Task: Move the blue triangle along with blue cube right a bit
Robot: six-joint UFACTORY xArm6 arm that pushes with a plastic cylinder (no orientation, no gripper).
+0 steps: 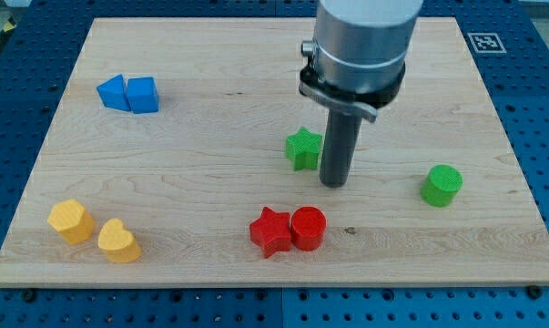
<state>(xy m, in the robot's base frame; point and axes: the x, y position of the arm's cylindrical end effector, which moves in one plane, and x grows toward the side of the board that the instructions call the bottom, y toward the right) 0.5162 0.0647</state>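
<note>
The blue triangle (113, 92) and the blue cube (143, 95) sit side by side, touching, at the view's upper left of the wooden board (210, 182). The triangle is on the left, the cube on the right. My tip (334, 183) is the lower end of a dark rod near the middle of the board, far to the right of both blue blocks. It stands just right of a green star (303, 148).
A red star (271, 231) and a red cylinder (308, 228) touch below my tip. A green cylinder (442, 185) is at the right. A yellow hexagon (71, 220) and a yellow heart (118, 241) lie at the lower left.
</note>
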